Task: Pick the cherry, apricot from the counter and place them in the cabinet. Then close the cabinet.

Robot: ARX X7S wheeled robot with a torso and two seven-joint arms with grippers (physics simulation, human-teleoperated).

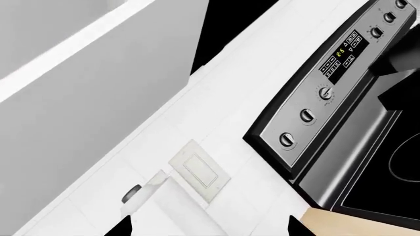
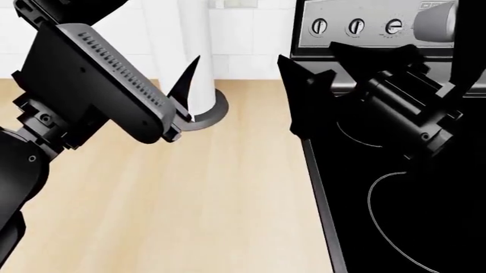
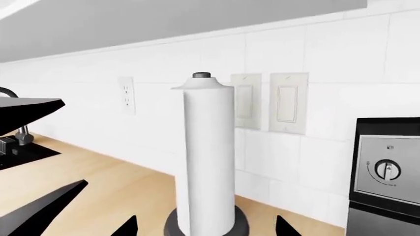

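Neither the cherry nor the apricot shows in any view, so which way they lie from either tool cannot be read here; the bare stretch of light wood table (image 2: 227, 193) in the head view holds no fruit. In that view the left tool (image 2: 184, 94) hangs over the table at about 10 o'clock, its dark fingers spread and holding nothing, just in front of the paper towel roll (image 2: 196, 57) on its round base. The right tool (image 2: 304, 85) sits at about 2 o'clock over the black stovetop (image 2: 410, 227), its fingers likewise apart and empty. The right wrist view faces the paper towel roll (image 3: 208, 157), the wall switches (image 3: 287, 103) and the tiled backsplash. The left wrist view looks at the stove's control panel (image 1: 328, 83) and a white cabinet face (image 1: 85, 98). My judgement: with both arms equally uninformed, the fruit must first be brought into sight before choosing the nearer arm.
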